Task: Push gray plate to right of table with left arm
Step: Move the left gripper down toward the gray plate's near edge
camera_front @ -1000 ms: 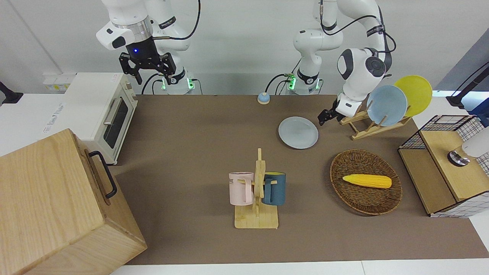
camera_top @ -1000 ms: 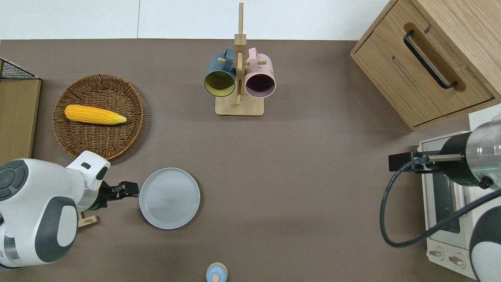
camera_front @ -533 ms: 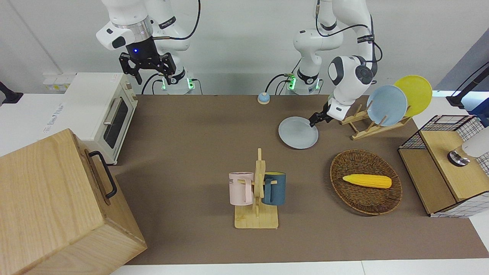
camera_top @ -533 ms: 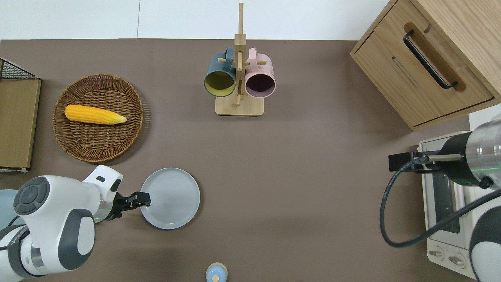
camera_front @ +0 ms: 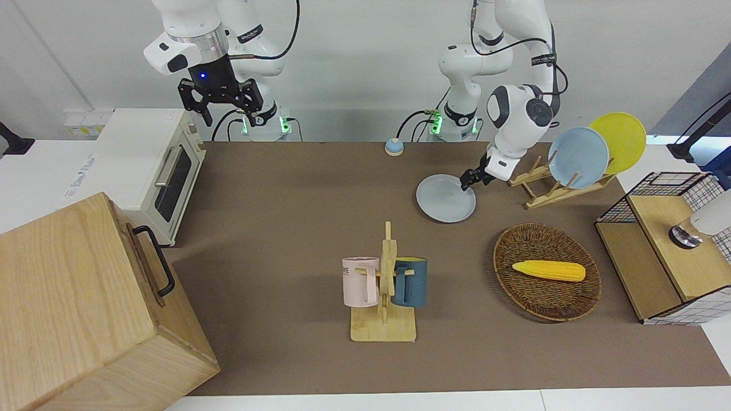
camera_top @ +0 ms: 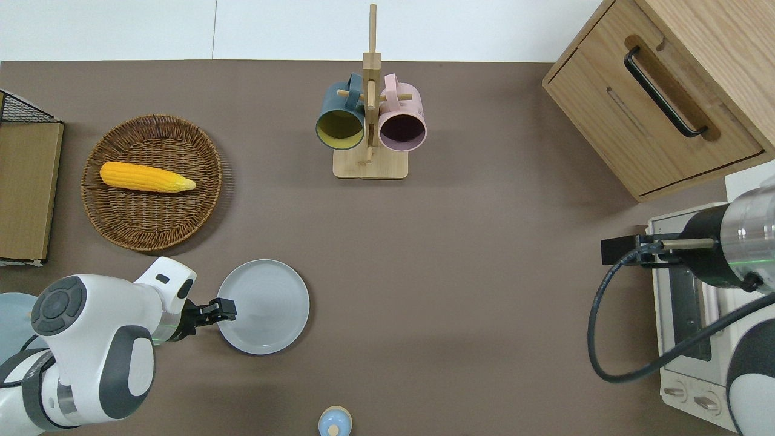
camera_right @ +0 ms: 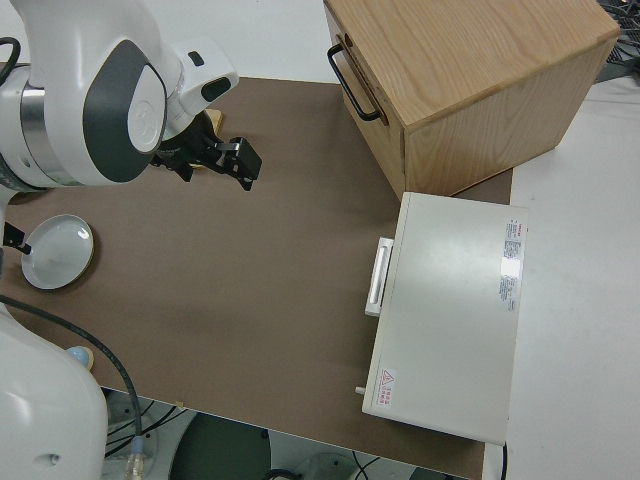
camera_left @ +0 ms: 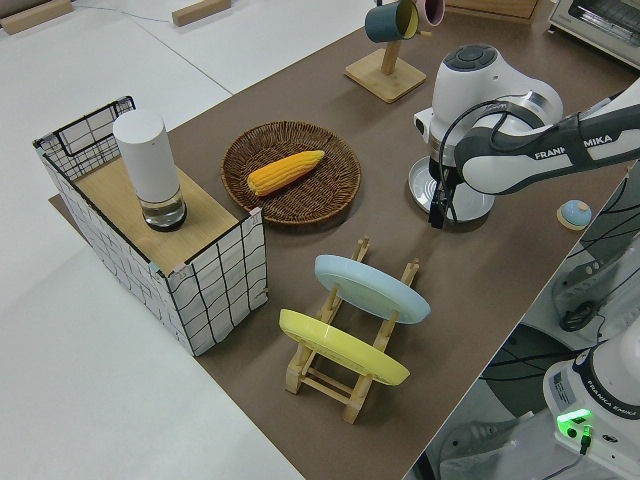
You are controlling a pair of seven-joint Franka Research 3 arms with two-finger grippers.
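Gray plate (camera_top: pixel 263 306) has your left gripper (camera_top: pixel 225 308), fingers still mostly open, touching its nine-o'clock rim overhead; nearly the whole push across the table (camera_top: pixel 472 290) remains.

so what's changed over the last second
The left gripper swung in from beside the gray plate until its tip sits at the rim on the left arm's side. The plate has barely moved. Basket, corn, mug rack and the parked right arm stayed put.

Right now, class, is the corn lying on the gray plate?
No. The corn lies in the basket; the gray plate is bare.
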